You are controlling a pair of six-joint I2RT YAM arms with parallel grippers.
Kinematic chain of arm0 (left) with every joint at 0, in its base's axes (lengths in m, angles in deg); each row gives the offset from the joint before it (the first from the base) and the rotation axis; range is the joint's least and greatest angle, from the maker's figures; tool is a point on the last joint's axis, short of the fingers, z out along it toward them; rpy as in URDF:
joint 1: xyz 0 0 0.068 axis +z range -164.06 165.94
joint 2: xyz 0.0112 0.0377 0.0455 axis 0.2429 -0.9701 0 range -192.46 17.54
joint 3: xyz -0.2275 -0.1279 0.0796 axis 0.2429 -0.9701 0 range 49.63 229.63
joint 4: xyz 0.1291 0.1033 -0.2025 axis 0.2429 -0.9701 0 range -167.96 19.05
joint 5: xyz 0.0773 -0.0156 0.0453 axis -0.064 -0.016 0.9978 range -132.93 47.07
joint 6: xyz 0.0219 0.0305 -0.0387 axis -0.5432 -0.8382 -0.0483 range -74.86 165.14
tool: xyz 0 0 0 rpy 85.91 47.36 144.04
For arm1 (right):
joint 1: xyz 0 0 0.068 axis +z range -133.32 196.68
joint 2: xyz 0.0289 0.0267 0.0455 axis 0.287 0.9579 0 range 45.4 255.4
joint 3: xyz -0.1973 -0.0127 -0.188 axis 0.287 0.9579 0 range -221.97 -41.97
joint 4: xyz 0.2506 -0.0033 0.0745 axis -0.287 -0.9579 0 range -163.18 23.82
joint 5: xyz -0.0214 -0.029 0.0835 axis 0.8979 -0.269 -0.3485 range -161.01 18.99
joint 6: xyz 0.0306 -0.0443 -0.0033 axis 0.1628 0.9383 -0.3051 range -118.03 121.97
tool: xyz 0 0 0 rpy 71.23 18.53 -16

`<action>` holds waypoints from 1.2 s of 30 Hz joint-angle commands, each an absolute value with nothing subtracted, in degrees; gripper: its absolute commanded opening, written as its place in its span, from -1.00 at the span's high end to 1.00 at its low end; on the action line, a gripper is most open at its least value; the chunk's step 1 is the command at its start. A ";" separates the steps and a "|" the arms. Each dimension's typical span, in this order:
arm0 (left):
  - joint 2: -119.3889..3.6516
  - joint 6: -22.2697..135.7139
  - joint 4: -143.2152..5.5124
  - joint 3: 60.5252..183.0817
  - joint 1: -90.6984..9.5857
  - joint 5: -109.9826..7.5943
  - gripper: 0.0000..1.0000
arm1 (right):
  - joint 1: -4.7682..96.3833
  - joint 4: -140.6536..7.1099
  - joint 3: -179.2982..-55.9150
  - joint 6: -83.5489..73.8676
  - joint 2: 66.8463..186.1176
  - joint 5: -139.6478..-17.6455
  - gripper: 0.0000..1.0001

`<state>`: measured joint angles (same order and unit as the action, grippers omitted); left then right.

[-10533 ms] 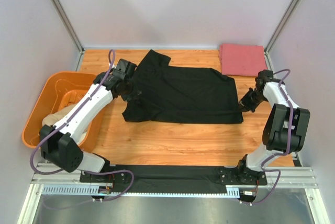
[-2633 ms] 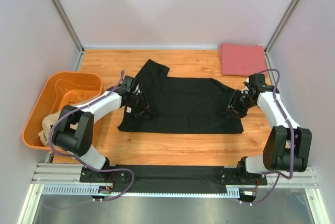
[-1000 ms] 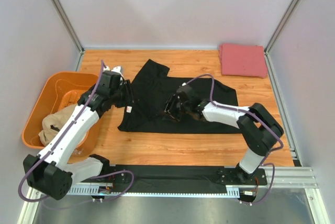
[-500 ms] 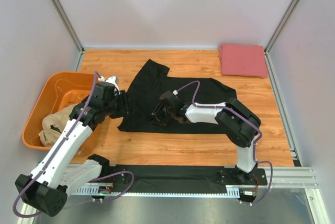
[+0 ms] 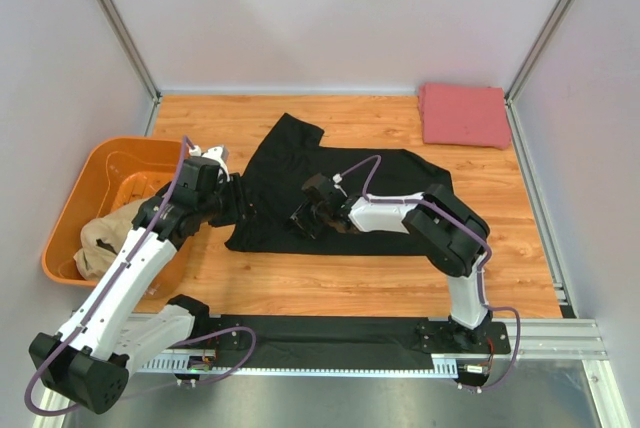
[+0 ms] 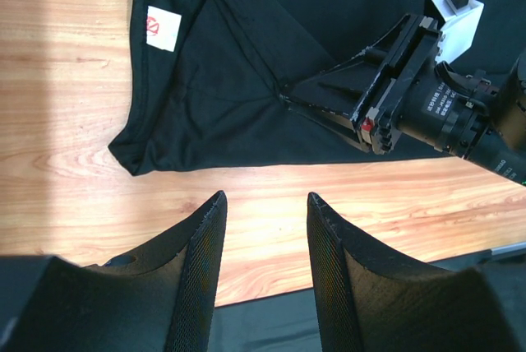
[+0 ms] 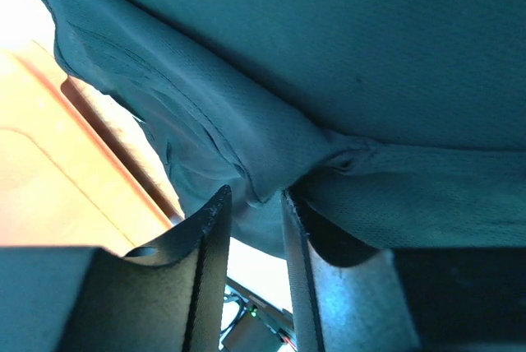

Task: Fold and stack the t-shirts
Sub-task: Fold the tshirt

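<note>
The black t-shirt (image 5: 360,183) (image 6: 246,72) lies spread on the wooden table, its white neck label (image 6: 163,28) near the left edge. My right gripper (image 5: 299,222) (image 7: 256,196) reaches across to the shirt's lower left and is closing on a raised fold of the black cloth, which puckers around the fingertips (image 6: 288,99). My left gripper (image 5: 240,208) (image 6: 265,200) hovers open just off the shirt's left edge, with only bare wood between its fingers. A pinkish-red t-shirt (image 5: 463,115) lies folded at the back right. A tan t-shirt (image 5: 100,238) sits crumpled in the tub.
The orange plastic tub (image 5: 120,145) stands at the left edge of the table beside my left arm. A black mat (image 5: 330,333) runs along the near edge between the arm bases. Walls and metal posts enclose the table on three sides.
My right gripper has slid left over the black shirt and narrowed its jaws onto a fold. My left arm has drawn back slightly toward the tub, now partly open.
</note>
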<state>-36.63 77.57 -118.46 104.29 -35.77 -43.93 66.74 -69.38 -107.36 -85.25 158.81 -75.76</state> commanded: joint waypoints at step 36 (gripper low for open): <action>-46.53 71.42 -117.10 107.12 -34.63 -52.60 -0.12 | 58.34 -49.30 -104.11 -77.66 158.87 -107.65 0.99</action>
<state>-46.84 72.41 -118.29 106.28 -35.42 -50.48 58.59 -52.90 -104.58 -78.75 159.77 -100.68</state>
